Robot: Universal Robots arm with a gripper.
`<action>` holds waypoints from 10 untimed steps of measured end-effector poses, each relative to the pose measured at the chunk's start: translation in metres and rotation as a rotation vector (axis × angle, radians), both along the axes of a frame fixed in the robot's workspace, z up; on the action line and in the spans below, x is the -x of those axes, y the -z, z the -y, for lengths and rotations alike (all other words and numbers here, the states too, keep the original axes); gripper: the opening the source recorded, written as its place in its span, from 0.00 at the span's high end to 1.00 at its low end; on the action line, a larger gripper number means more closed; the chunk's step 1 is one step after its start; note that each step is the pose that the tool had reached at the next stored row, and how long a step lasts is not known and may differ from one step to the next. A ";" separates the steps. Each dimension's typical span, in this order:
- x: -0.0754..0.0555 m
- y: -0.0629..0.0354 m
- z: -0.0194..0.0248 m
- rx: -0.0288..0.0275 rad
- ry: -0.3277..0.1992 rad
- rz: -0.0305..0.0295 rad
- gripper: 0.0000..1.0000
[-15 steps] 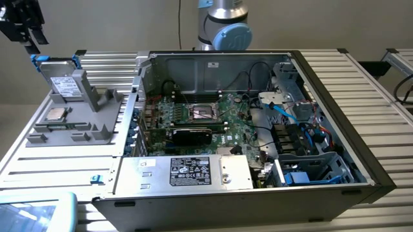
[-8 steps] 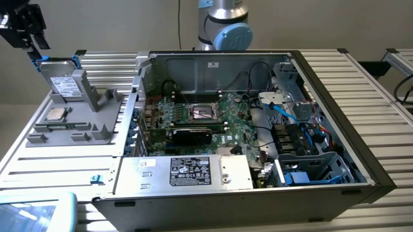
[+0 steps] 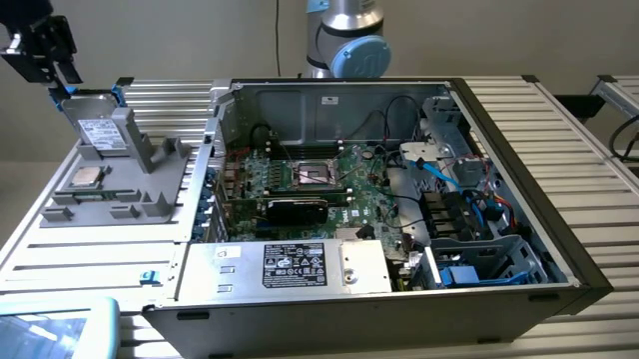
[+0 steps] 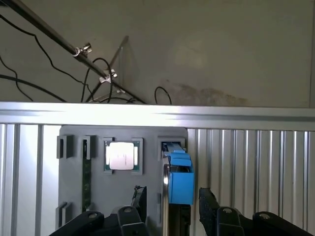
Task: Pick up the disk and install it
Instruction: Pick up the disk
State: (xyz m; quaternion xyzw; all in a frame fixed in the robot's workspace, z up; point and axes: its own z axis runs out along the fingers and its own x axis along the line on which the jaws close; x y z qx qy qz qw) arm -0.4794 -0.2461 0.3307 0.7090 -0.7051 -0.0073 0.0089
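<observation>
My 2 black fingers (image 4: 209, 205) sit closest to the lens, standing apart; my gripper (image 4: 172, 209) straddles the blue-framed edge of the disk (image 4: 180, 183) — it lies between the jaws, a gap on each side, gripped by neither. The disk stands upright in the grey holder (image 4: 74, 196) (a silver chip (image 4: 121, 155) lies outside 1 jaw). Step in hand, I judge: the pick, grasp not yet made. It calls for the frame centred between both fingers, then a square squeeze.

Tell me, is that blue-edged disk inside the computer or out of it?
Out. The disk stands on edge in the grey holder beside the open computer case, the open gripper straddling it.
</observation>
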 end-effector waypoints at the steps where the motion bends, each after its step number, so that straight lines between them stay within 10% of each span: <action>1: 0.000 0.0018 -0.0007 0.0000 0.000 -0.0001 0.45; 10: 0.000 0.0181 -0.0037 0.0000 0.000 -0.0004 0.45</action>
